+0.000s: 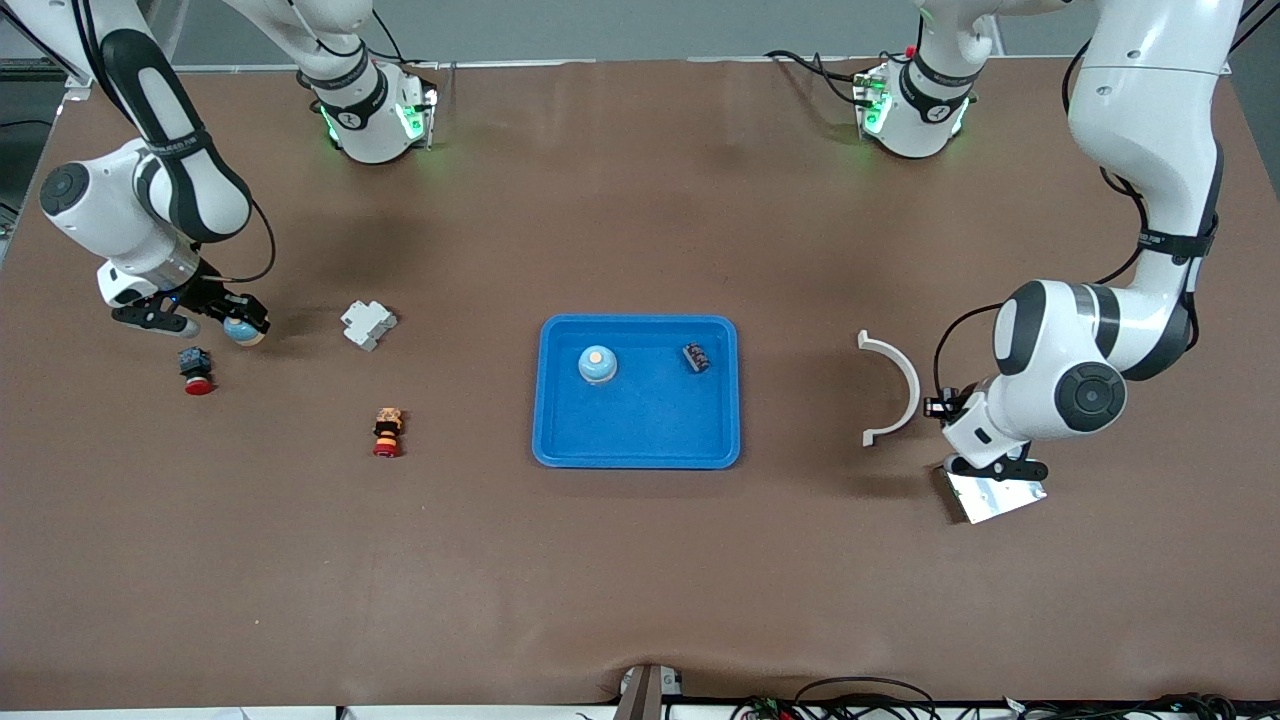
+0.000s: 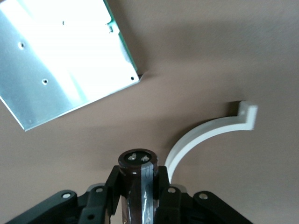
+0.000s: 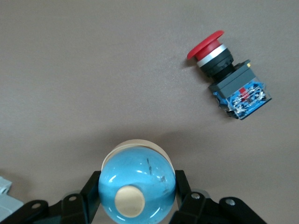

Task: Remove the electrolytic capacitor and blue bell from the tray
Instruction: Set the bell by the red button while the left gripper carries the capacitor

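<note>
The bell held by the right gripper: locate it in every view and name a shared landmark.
Front view: held bell at the right arm's end of the table.
Right wrist view: between the jaws.
Left wrist view: not in it.
Shared landmark: red push button beside it.

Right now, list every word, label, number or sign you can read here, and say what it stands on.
None can be read.
Band on the right arm near its elbow: printed lettering, too small.
Band on the left arm: lettering, too small.
Round marks on both arm bases: signs, unreadable.
Capacitor in the left gripper: no readable print.
Bell in the right gripper: unmarked.
Red push button: no legible label.
</note>
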Robot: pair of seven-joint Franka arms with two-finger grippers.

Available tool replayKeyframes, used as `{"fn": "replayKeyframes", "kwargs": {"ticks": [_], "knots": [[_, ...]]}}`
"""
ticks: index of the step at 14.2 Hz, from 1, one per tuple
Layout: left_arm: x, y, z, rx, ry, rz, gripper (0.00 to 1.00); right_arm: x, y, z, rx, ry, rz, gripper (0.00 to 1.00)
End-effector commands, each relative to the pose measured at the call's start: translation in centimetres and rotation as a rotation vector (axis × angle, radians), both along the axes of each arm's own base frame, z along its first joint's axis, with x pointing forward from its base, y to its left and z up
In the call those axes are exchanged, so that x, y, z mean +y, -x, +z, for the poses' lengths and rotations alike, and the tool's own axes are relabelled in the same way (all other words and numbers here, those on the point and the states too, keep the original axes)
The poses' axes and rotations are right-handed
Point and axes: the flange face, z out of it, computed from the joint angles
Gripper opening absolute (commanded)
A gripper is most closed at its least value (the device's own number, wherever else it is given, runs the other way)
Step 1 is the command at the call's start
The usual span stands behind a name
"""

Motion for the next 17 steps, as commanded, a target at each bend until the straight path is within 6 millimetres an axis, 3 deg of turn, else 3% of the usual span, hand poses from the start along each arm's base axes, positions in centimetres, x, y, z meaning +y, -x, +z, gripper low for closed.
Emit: {"fn": "replayKeyframes", "kwargs": {"ticks": [1,9,17], "knots": [[0.7,1.0,0.1,-0.008,-0.023,-0.019,0.0,0.0,-0.1,-0.9,0.0,-0.008,0.007,0.0],[0.7,1.3,-2.8,-0.028,-0.012,-0.023,0.0,-0.1,0.0,-2.7,-0.005,0.016,0.022,0.0],[2.1,1.3,-5.0,-0.024,-0.036,-0.035,0.0,-0.6,0.4,-5.0,-0.015,0.044,0.007,0.0]]}}
